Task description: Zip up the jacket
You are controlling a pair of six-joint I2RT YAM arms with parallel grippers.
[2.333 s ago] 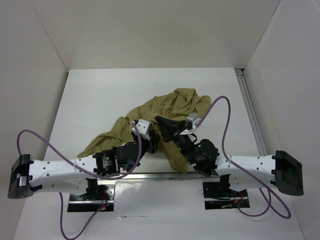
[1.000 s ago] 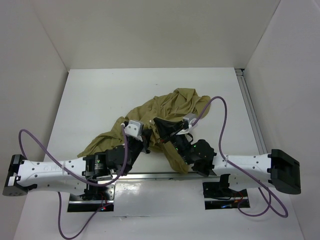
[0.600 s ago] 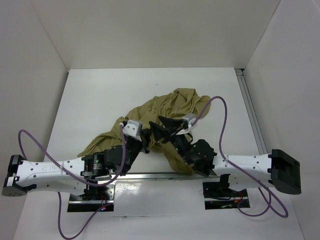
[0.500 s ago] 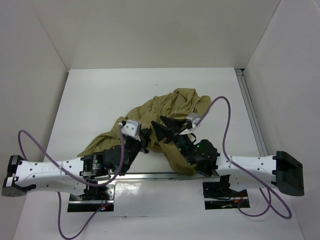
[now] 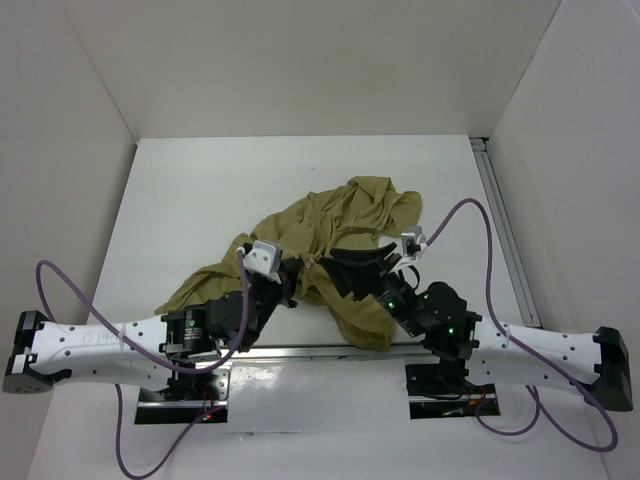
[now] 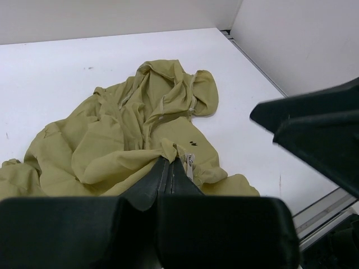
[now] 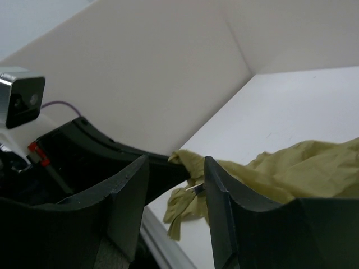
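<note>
Jacket (image 5: 345, 210) is shown crumpled centrally on the tabletop (image 5: 200, 180). Its fabric beside the zipper pull (image 6: 189, 161) is pinched by the shut left jaws and should be held taut. The pull should be centred between the parted, empty right jaws before closure.

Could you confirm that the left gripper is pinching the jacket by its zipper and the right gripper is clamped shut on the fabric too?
Not quite: the right gripper is open, jaws apart with no fabric clamped between them, as the right wrist view shows. The left gripper does pinch the jacket by its zipper.
</note>
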